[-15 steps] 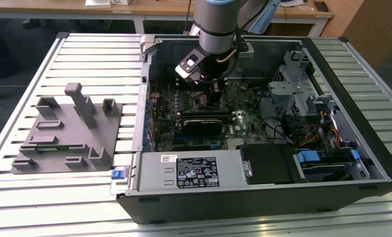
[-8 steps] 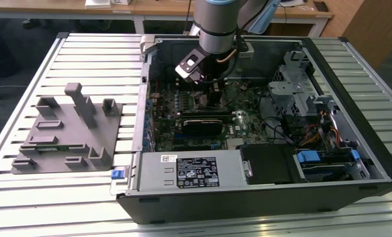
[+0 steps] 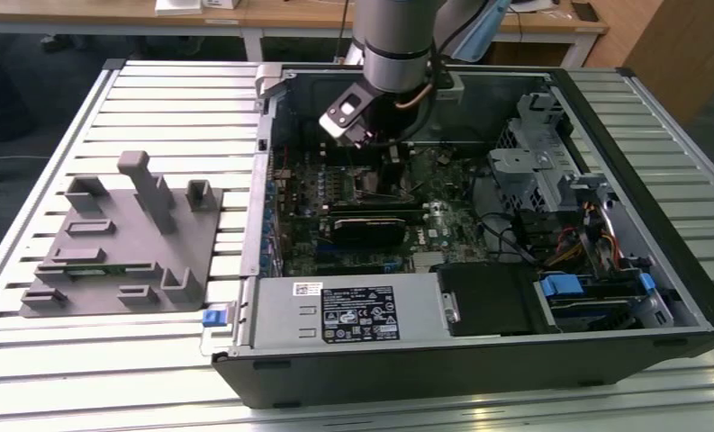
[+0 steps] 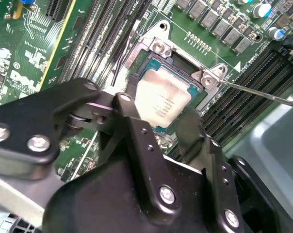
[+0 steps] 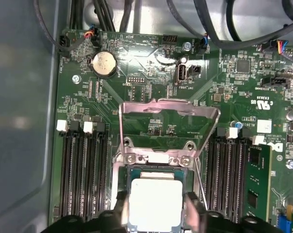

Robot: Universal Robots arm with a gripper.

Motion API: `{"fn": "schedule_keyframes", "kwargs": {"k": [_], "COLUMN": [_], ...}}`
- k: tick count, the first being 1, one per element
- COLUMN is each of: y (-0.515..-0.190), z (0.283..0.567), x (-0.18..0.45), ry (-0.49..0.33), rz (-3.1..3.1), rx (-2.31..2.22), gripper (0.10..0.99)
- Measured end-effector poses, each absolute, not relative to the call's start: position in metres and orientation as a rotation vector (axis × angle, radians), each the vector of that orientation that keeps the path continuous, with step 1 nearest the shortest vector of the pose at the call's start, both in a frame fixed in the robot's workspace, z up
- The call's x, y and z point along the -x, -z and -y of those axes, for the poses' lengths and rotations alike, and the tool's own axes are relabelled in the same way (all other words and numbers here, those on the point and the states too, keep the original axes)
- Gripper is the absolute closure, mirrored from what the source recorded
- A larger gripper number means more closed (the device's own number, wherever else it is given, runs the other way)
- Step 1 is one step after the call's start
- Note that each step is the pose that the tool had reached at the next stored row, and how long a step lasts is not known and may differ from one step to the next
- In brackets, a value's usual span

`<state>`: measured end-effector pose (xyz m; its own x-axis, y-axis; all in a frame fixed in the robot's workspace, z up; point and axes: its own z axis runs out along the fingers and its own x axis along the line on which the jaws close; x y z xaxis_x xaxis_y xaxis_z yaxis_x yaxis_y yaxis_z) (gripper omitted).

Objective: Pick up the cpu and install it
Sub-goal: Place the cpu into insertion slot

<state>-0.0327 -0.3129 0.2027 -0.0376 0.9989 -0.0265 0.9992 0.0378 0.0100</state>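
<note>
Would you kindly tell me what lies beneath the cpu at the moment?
The socket frame shows around the cpu, on the green motherboard; what lies directly beneath is covered by the chip itself.

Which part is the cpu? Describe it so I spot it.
In the open black computer case, on the green motherboard, look between the banks of black memory slots. The cpu is the flat square chip there, alone in having a silvery-white metal top.

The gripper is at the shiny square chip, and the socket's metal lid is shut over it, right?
No, the metal lid is swung open, not shut; the first wrist view shows it. The gripper is at the cpu.
</note>
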Motion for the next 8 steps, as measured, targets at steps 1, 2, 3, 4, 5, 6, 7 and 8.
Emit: {"fn": "schedule_keyframes", "kwargs": {"k": [1, 2, 3, 4, 5, 6, 7, 8], "y": [-0.203, -0.203, -0.203, -0.203, -0.2033, -0.2037, -0.2041, -0.2046], "z": [0.3129, 0.3129, 0.3129, 0.3129, 0.3129, 0.3129, 0.3129, 0.3129], "x": [0.0326, 0.0326, 0.0327, 0.0327, 0.0327, 0.0327, 0.0327, 0.0327], "ry": [0.017, 0.017, 0.017, 0.017, 0.018, 0.018, 0.018, 0.017], "rz": [-2.244, -2.244, -2.244, -2.244, -2.244, -2.244, -2.244, -2.244], "rx": [-2.161, -2.161, -2.161, -2.161, -2.161, -2.161, -2.161, -2.161], "gripper": [0.545, 0.608, 0.608, 0.667, 0.667, 0.725, 0.725, 0.784]}}
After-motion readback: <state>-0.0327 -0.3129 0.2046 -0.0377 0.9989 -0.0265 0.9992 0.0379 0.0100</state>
